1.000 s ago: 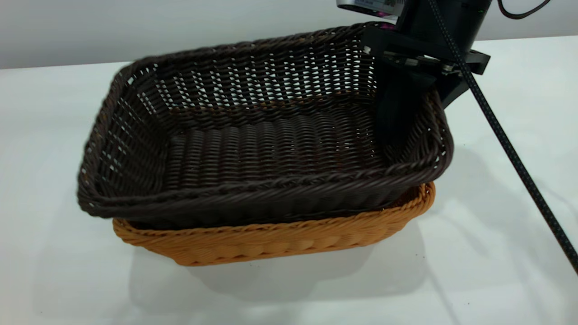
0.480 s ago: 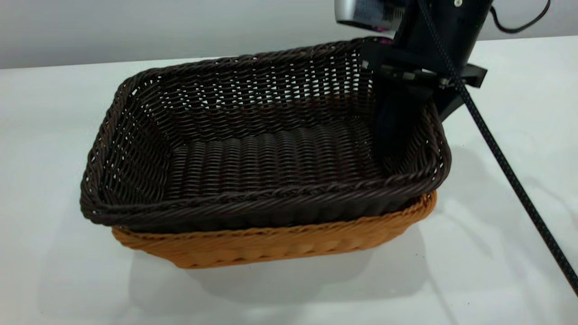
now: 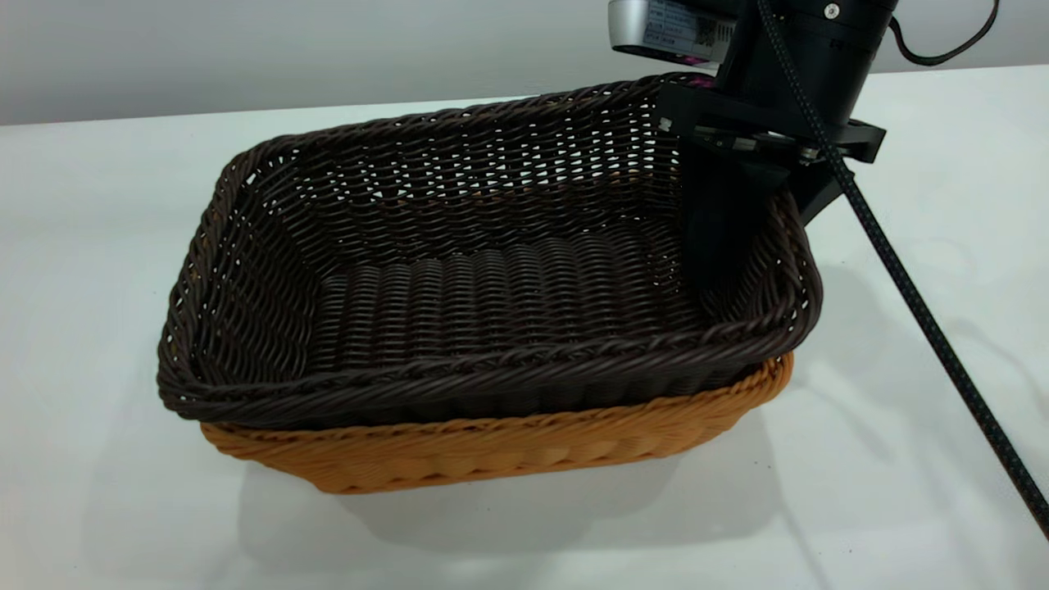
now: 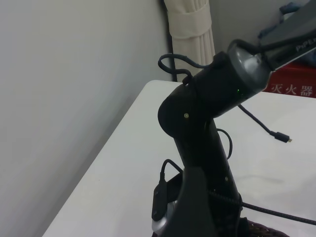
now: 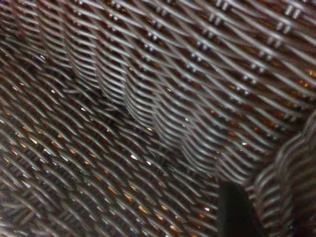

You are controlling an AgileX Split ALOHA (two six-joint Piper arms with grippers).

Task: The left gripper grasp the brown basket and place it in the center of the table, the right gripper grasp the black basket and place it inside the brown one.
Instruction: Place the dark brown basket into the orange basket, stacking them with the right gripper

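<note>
The black basket [image 3: 492,279] sits nested in the brown basket [image 3: 492,451] at the middle of the table [image 3: 901,459]; only the brown one's lower wall and rim show beneath it. My right gripper [image 3: 762,242] straddles the black basket's right end wall, one finger inside and one outside, shut on that wall. The right wrist view is filled with dark weave [image 5: 148,98], orange showing through the gaps, and one black finger [image 5: 234,212]. The left gripper is out of sight; the left wrist view shows the right arm [image 4: 202,148] above a sliver of the black basket's rim [image 4: 266,231].
A braided black cable [image 3: 918,303] runs from the right arm down across the table to the right. A grey wall lies behind the table's far edge [image 3: 123,119]. White tabletop surrounds the baskets on all sides.
The black basket has come down and levelled, settling deeper into the brown one, and its left end dropped. The right gripper went down with it, still on the right wall.
</note>
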